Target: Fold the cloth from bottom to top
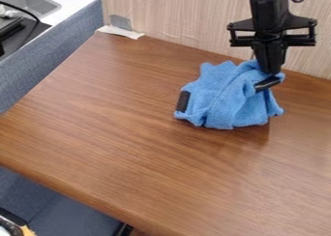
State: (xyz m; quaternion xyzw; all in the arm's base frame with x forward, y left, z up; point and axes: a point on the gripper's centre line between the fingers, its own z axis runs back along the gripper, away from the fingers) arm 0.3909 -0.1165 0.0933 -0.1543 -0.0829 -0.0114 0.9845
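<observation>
Blue cloth (226,99) sits bunched on the brown wooden worktop (123,128), toward the view's upper right. The black hand (271,71) hangs upright at its upper right part, closed on the fabric, with most of the folds spreading to the view's lower left of it. Behind stands a pale wood-grain panel (181,17).

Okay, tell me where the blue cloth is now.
The blue cloth is bunched on the table's far right part, directly below the gripper.
</observation>
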